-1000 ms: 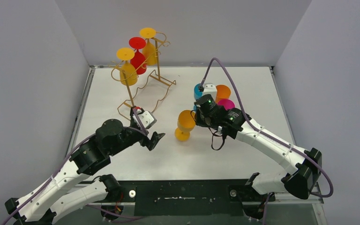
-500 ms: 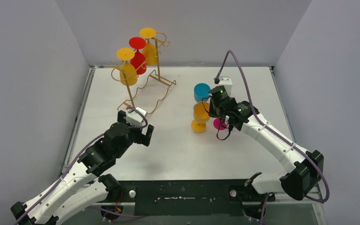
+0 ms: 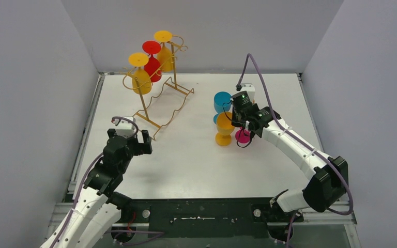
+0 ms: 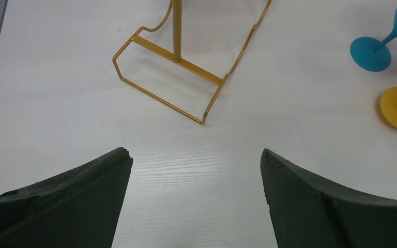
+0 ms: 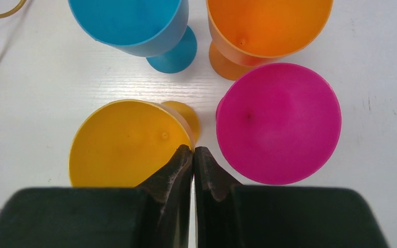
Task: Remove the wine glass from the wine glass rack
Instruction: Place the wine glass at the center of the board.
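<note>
**Three glasses left hanging; left claw open before the rack**

The wine glass rack (image 4: 177, 31) stands at the far left of the table (image 3: 186, 160). Three glasses hang on it foot up and bowl down: a near yellow glass (image 3: 141, 80), a red glass (image 3: 152, 67) and a far yellow glass (image 3: 165, 54). The left claw (image 4: 195, 153) hovers near the rack's wire base, its fingers wide apart and holding nothing. The near yellow glass is probably the next one to take, since it hangs closest to that claw.

The right claw (image 5: 193, 151) is at the rim of another yellow glass (image 5: 126, 142). Its fingers are pressed almost together, apparently with the thin rim between them. That glass is being set down upright just beside a blue glass (image 5: 129, 20), an orange glass (image 5: 269, 23) and a pink glass (image 5: 279, 124).

The glasses look like opaque coloured plastic, so I judge them light, stiff and unlikely to break, but smooth enough to slip. The bowl is the widest part and the easiest to reach from below or from the side. A firm hold across it, or on the stem just under the foot, should do. The foot seems to rest over a wire loop, so the glass likely has to slide out sideways and not be pulled straight down. The rack is thin wire and probably light, and a snagged foot could drag or tip it.
</note>
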You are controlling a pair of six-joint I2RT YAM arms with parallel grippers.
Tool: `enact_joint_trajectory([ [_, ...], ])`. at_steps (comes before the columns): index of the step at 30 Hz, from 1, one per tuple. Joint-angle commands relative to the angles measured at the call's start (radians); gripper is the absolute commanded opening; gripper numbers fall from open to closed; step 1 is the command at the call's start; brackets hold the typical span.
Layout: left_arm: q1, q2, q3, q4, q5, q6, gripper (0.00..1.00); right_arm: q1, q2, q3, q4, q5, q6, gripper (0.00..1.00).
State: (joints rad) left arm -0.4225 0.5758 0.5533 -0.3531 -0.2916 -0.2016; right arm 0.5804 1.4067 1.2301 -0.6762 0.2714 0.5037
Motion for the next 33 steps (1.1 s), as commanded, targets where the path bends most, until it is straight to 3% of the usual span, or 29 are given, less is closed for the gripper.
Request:
enact_joint_trajectory([
  [1, 0.007, -0.051, 0.002, 0.064, -0.034, -0.048, 0.93, -0.018, 0.030, 0.037, 0.065, -0.012, -0.032, 0.00],
  [11, 0.005, -0.169, -0.021, 0.059, -0.123, -0.050, 0.92, -0.037, 0.072, 0.048, 0.095, -0.031, -0.056, 0.00],
  [23, 0.005, -0.160, -0.017, 0.052, -0.129, -0.052, 0.92, -0.048, 0.106, 0.093, 0.076, -0.031, -0.070, 0.05],
  [28, 0.004, -0.162, -0.018, 0.053, -0.127, -0.053, 0.92, -0.051, 0.099, 0.118, 0.051, -0.032, -0.075, 0.20],
  [33, 0.004, -0.164, -0.016, 0.052, -0.125, -0.053, 0.91, -0.051, 0.089, 0.145, 0.037, -0.047, -0.081, 0.28],
])
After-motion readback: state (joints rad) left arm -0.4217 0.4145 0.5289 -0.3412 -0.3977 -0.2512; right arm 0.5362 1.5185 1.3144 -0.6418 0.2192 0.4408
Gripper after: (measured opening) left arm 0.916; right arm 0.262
